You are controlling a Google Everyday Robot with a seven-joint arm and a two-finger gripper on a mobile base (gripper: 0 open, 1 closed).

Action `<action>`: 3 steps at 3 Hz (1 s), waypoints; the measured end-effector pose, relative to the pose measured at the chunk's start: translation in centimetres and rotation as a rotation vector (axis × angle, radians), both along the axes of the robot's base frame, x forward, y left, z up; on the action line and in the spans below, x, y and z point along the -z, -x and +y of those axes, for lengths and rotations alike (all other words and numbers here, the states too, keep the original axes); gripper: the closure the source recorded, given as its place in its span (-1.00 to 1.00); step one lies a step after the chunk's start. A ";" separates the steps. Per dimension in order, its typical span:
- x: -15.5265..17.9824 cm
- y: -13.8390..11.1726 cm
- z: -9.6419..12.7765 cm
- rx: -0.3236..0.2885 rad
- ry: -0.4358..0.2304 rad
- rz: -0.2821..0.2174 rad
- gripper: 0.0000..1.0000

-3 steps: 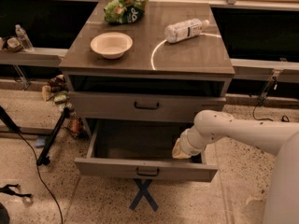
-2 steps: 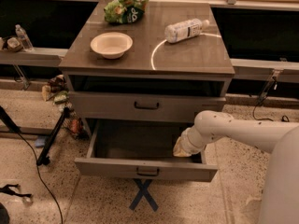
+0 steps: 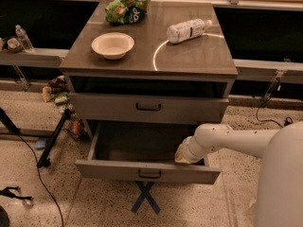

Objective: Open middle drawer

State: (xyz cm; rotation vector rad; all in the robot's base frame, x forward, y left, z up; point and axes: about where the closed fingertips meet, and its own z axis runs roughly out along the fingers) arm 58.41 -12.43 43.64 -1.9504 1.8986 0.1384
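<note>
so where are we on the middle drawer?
Mostly done: the middle drawer is pulled well out, grey inside exposed; the drawer above is shut. In hand: the gripper sits inside its right end, just behind the front panel. Left: probably only backing the arm out.

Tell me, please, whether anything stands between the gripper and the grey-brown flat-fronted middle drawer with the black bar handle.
Nothing visible does. The gripper is at the inner front right corner of the grey-brown middle drawer, which stands pulled out. Only a blue tape cross lies on the floor below its front.
</note>
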 end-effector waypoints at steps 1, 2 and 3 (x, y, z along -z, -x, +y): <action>2.1 -0.1 0.4 -0.001 -0.006 -0.014 1.00; 3.6 -0.7 1.2 -0.012 -0.013 -0.026 1.00; 4.4 -0.7 2.0 -0.023 -0.032 -0.002 1.00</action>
